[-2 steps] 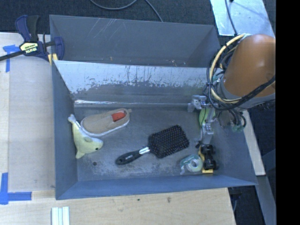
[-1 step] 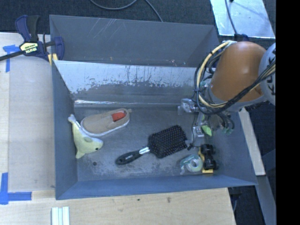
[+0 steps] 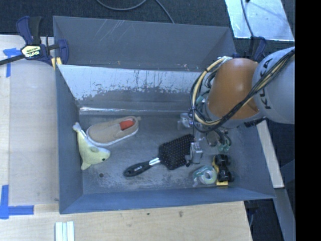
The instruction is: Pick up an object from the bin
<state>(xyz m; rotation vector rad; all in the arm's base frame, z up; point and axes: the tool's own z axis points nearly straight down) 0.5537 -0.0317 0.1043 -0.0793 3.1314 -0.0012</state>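
Note:
My gripper (image 3: 196,149) hangs low in the right half of the bin, right at the right edge of the head of a black hairbrush (image 3: 173,153). The brush lies flat, its handle pointing down-left toward the bin's middle. Just below and right of the gripper lie a small clear tape roll (image 3: 204,175) and a black and yellow object (image 3: 222,168) near the bin's front right corner.
A beige shoe with a red insole (image 3: 113,130) lies at the left, with a pale yellow plush animal (image 3: 90,152) next to it by the left wall. The arm's orange cover and cables hang over the bin's right side.

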